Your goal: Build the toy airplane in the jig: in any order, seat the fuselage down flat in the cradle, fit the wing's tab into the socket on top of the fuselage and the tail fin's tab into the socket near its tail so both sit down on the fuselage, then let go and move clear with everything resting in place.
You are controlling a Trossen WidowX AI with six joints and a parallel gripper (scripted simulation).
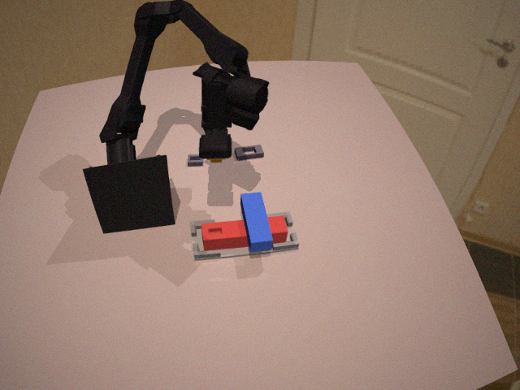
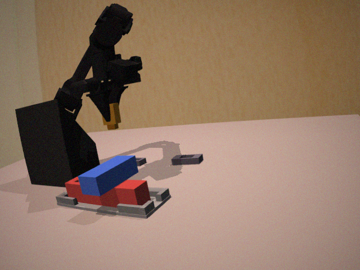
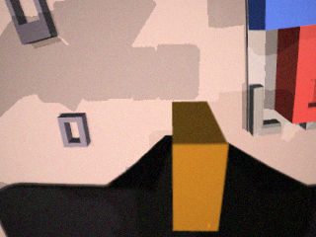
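The red fuselage lies in the grey cradle. The blue wing lies across its top and looks seated; its tab is hidden. The tail socket shows as an open slot near the fuselage's left end in the top view. My gripper is shut on the orange tail fin, held upright with its tab pointing down. It is high above the table, behind the cradle.
A small grey holder and a larger grey holder stand on the table behind the cradle. The arm's black base block stands left of the cradle.
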